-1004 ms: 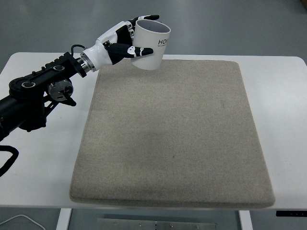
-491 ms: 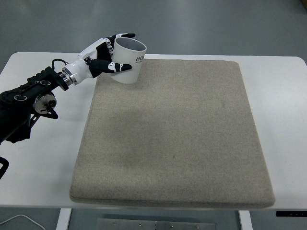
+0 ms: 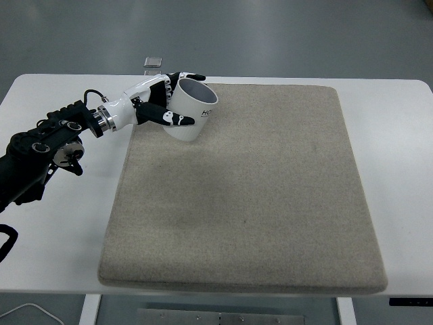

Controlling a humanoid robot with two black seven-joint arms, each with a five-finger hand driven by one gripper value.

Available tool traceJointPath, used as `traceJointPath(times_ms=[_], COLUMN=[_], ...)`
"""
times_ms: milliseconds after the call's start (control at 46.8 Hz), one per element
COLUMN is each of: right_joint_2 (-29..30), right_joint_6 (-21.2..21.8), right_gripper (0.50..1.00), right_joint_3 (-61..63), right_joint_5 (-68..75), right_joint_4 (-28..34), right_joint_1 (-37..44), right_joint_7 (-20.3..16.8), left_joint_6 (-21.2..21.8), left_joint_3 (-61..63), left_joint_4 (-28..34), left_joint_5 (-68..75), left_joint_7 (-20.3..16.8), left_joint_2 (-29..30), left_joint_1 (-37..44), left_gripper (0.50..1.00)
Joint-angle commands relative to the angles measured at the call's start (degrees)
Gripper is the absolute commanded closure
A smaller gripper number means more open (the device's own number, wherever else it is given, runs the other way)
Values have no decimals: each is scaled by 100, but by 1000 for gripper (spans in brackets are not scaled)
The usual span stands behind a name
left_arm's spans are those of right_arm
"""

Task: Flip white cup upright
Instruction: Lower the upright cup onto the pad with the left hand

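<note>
The white cup (image 3: pixel 194 110) has dark print on its side and its open mouth faces up, tipped slightly to the right. It is at the far left corner of the beige mat (image 3: pixel 243 189), its base low over or touching the mat. My left hand (image 3: pixel 162 107) is shut around the cup's left side, thumb in front and fingers wrapped behind the rim. The black left arm (image 3: pixel 40 145) comes in from the left edge across the white table (image 3: pixel 54 223). The right arm does not show.
The mat covers most of the table's middle and right. A small grey object (image 3: pixel 153 62) lies just beyond the table's far edge, behind the hand. A cable loop (image 3: pixel 8 240) shows at the left edge.
The hand has carried the cup down and slightly toward me, from above the mat's far edge to its far left corner. The arm has come down and slightly to the right since a second ago.
</note>
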Motion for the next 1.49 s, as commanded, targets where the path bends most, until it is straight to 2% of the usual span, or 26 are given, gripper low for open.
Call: traceJointPath(times_ms=[0, 491, 577, 662, 726, 833, 1089, 1473], right_joint_2=[0, 0, 0, 0, 0, 0, 0, 0], right_joint_6=[0, 0, 0, 0, 0, 0, 0, 0], right_gripper=[570, 570, 570, 570, 570, 570, 570, 570], right_joint_3=[0, 0, 0, 0, 0, 0, -8, 0], right_joint_5=[0, 0, 0, 0, 0, 0, 0, 0], right_joint_4=[8, 8, -1, -1, 8, 8, -1, 8], right_joint_1=[0, 0, 0, 0, 0, 0, 0, 0], right_joint_7=[0, 0, 0, 0, 0, 0, 0, 0], left_joint_6=[-1, -1, -1, -1, -1, -1, -1, -1], left_joint_3=[-28, -10, -28, -19, -45, -54, -124, -327], left_joint_4=[7, 34, 34, 34, 25, 25, -36, -54], left_joint_5=[-9, -9, -9, -18, -18, -44, -97, -88], left_joint_7=[1, 1, 1, 1, 1, 1, 1, 1], left_joint_2=[-11, -134, -160, -204, -240, -257, -266, -257], left_joint_1=[0, 317, 325, 378, 431, 431, 413, 378], left_gripper=[851, 808, 746, 660, 624, 579, 508, 504])
